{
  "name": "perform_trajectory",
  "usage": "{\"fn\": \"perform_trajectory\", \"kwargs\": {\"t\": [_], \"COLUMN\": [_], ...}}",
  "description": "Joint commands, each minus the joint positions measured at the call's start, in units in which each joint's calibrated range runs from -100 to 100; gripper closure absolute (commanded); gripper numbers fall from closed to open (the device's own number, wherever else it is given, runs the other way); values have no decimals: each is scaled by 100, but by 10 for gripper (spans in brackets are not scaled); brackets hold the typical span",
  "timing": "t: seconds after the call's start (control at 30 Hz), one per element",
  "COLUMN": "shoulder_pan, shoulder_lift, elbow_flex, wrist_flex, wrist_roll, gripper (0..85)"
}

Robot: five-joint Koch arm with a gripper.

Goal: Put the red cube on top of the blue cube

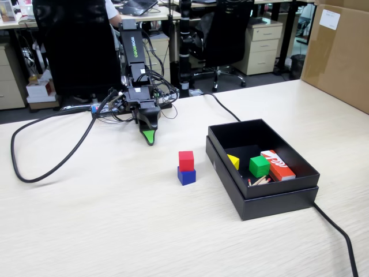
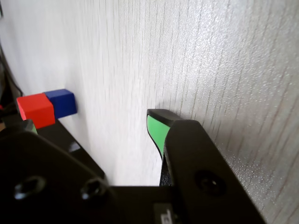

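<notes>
The red cube [image 1: 186, 160] sits on top of the blue cube [image 1: 186, 175] in the middle of the table, and the stack stands free. The wrist view lies on its side and shows the red cube [image 2: 36, 109] against the blue cube [image 2: 61, 101] at the left edge. My gripper [image 1: 149, 137] hangs tip-down near the arm's base, well behind and left of the stack. Its green-padded finger [image 2: 156, 128] has bare table beside it. The jaws stand apart with nothing between them [image 2: 93, 124].
A black open box [image 1: 262, 193] lies right of the stack, holding a green cube [image 1: 259, 166], a yellow piece [image 1: 233, 161] and a red-orange and white box [image 1: 278, 164]. A black cable [image 1: 340, 234] runs from it to the front right. Another cable [image 1: 34, 167] loops at left.
</notes>
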Motion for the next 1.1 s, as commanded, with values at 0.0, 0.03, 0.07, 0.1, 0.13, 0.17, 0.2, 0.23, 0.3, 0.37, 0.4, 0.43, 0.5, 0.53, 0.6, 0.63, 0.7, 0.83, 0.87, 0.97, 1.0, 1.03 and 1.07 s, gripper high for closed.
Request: {"fn": "perform_trajectory", "kwargs": {"t": [0.0, 0.03, 0.07, 0.1, 0.13, 0.17, 0.2, 0.23, 0.3, 0.37, 0.4, 0.43, 0.5, 0.53, 0.6, 0.63, 0.7, 0.83, 0.87, 0.97, 1.0, 1.03, 1.07], "shoulder_pan": [78, 78, 78, 83, 83, 88, 88, 88, 93, 93, 93, 93, 93, 93, 93, 93, 93, 93, 93, 93, 93, 93, 93], "shoulder_lift": [-1, -1, -1, -1, -1, -1, -1, -1, -1, 10, 10, 10, -1, 10, 10, 10, 10, 10, 10, 10, 10, -1, -1], "elbow_flex": [-193, -193, -193, -193, -193, -193, -203, -193, -193, -193, -193, -193, -193, -193, -193, -193, -193, -193, -193, -193, -193, -193, -193], "wrist_flex": [-67, -67, -67, -67, -67, -67, -67, -67, -67, -67, -67, -67, -67, -67, -67, -67, -67, -67, -67, -67, -67, -67, -67], "wrist_roll": [34, 39, 39, 39, 39, 39, 39, 34, 34, 34, 34, 34, 34, 34, 34, 34, 34, 34, 34, 34, 34, 34, 34], "gripper": [379, 379, 378, 379, 380, 380, 379, 378, 371, 368, 368, 368, 368, 368, 368, 368, 368, 368, 368, 368, 368, 368, 368]}}
